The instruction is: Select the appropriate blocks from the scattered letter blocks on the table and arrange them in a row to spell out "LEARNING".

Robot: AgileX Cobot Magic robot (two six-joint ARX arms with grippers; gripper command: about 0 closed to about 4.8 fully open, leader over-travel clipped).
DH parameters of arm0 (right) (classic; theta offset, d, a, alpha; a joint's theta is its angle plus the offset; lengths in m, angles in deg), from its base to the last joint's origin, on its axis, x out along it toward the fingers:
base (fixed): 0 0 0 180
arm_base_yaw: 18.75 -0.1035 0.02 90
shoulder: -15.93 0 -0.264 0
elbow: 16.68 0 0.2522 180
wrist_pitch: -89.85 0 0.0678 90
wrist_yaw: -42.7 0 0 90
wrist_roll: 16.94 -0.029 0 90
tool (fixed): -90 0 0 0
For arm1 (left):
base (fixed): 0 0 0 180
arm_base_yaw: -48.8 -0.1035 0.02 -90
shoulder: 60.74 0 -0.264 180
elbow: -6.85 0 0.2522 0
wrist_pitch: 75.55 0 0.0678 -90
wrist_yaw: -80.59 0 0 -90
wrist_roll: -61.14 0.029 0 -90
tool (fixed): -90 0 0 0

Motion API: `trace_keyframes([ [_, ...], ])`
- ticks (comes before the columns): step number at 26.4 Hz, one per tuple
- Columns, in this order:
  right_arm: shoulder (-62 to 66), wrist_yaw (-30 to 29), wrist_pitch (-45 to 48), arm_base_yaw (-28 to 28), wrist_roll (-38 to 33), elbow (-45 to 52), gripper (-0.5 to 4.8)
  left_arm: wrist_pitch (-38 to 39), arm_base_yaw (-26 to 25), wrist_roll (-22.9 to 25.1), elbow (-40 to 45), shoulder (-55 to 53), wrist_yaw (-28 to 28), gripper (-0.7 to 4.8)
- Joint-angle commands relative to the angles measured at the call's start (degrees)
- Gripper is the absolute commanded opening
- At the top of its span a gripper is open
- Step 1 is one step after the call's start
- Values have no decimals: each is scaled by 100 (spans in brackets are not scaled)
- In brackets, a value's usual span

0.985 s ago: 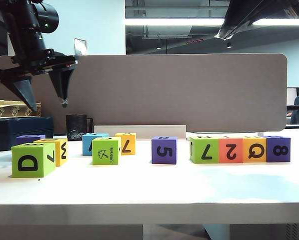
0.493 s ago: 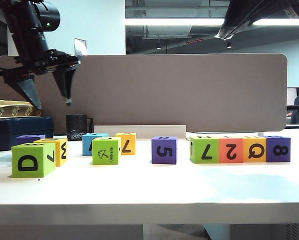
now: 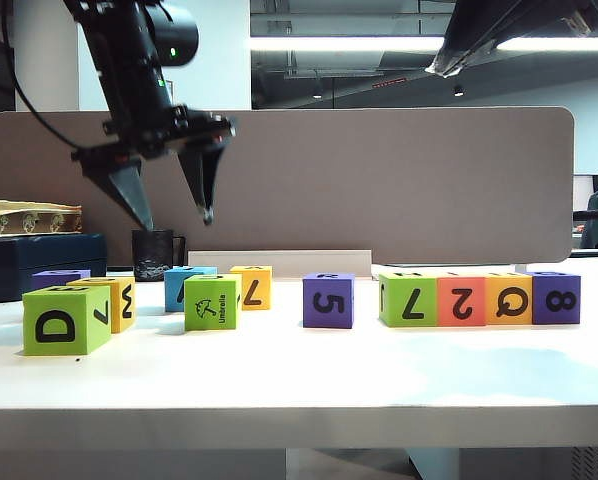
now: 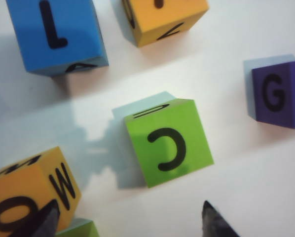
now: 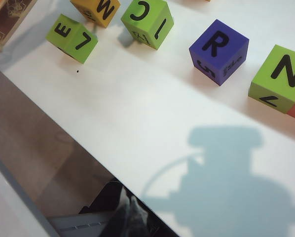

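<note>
The left gripper (image 3: pixel 174 205) has swung sideways since a moment ago, from high over the green D block (image 3: pixel 65 318) to a spot high above the blue block (image 3: pixel 187 287) and the green block with a C on top (image 4: pixel 168 142); its two fingers are wide apart and hold nothing. That means it is likely picking which letter to grab next, but it has not dropped down to any block yet, so the word is still not finished. The right gripper (image 3: pixel 449 68) hangs high up over the row of four blocks (image 3: pixel 479 298) on the table (image 3: pixel 379 380), and its fingers are together.
</note>
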Motion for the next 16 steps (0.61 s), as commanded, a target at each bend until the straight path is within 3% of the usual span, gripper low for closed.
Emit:
trace_keyframes([
  [1, -20, -11, 90, -11, 13, -22, -1, -90, 144, -326, 15, -284, 87, 363],
  [4, -20, -9, 90, -11, 13, -24, -1, -188, 245, -417, 15, -448, 313, 364],
  [16, -17, -9, 131, -11, 15, -22, -1, -455, 391, -586, 15, -621, -2, 363],
])
